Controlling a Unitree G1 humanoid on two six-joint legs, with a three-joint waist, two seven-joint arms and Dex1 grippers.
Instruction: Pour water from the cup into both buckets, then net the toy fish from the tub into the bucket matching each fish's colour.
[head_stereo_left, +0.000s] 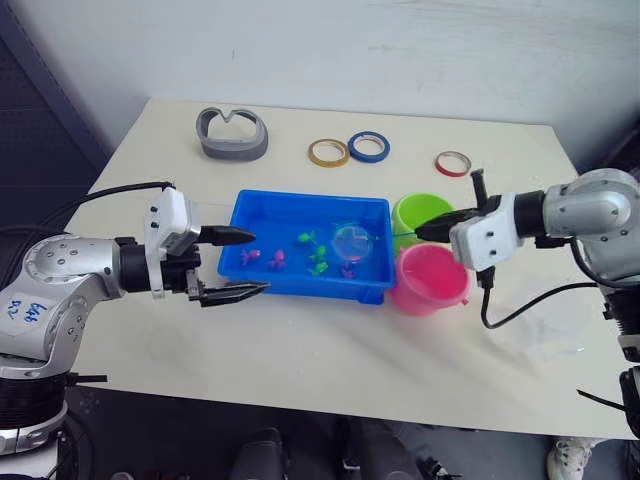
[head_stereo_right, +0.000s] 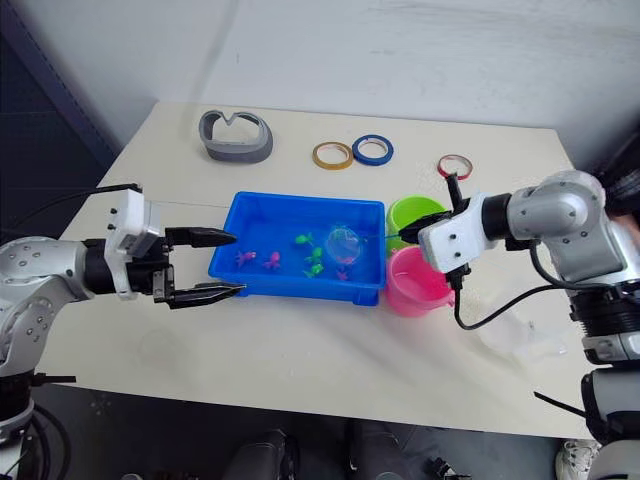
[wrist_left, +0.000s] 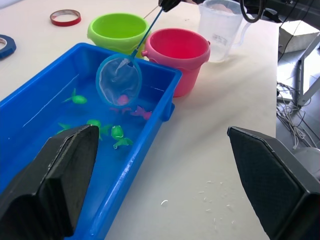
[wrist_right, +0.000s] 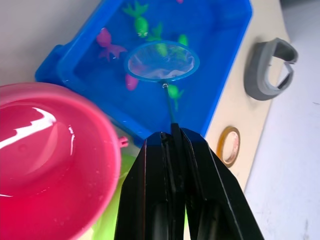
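1. While the right gripper (wrist_right: 172, 137) has its fingers pinched tight on the stick of the net (wrist_left: 119, 80), the hoop hangs over the tub (head_stereo_left: 262, 205), toward its 3 o'clock end.
2. We judge the net light and whippy; hold it by the handle end, never the mesh.
3. A pink item sits at the mesh; we cannot tell if it is caught.
4. The toy fish (head_stereo_left: 277, 261) look slick and tiny.
5. Pink bucket (head_stereo_left: 430, 279) holds water; green bucket (head_stereo_left: 420, 211) stands at its 12 o'clock.
6. Left gripper (head_stereo_left: 240, 264) idles at the tub's 9 o'clock end, fingers wide apart, holding nothing.
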